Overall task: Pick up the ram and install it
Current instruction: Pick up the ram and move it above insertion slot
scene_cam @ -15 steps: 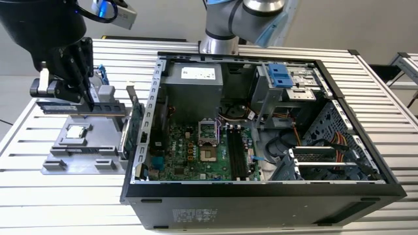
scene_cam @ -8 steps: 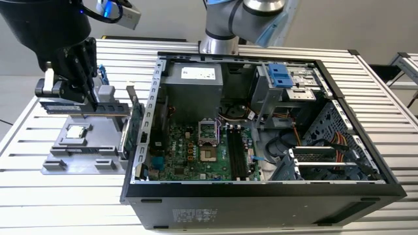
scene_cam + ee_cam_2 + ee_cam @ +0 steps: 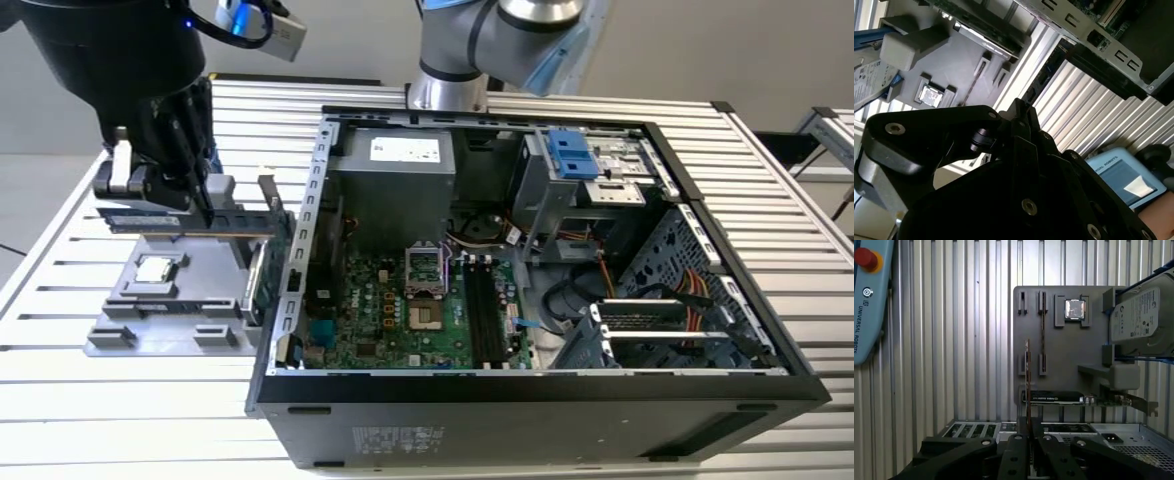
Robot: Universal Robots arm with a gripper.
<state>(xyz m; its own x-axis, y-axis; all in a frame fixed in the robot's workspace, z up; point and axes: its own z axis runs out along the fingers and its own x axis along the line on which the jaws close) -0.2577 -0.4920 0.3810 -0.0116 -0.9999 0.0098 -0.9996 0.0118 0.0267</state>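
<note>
The ram [image 3: 147, 222] is a long thin blue-green stick with a yellowish edge. It hangs level above the grey holder tray [image 3: 120, 335] at the exterior view's left. My gripper [image 3: 200, 212] comes down from above and is shut on it near its middle. In the first wrist view the ram [image 3: 1027, 380] shows edge-on, running out from between my fingertips [image 3: 1027, 437] over the tray [image 3: 1064, 355]. The open computer case [image 3: 314, 200] lies beside the tray, with the motherboard's long black memory slots [image 3: 483, 312] facing up.
The tray also carries a small square silver chip [image 3: 1074, 309], a second thin stick [image 3: 1042, 335] in its slot, a silver drive [image 3: 1141, 315] and an upright card [image 3: 262, 280]. A pendant [image 3: 869, 300] lies on the slatted table [image 3: 80, 420].
</note>
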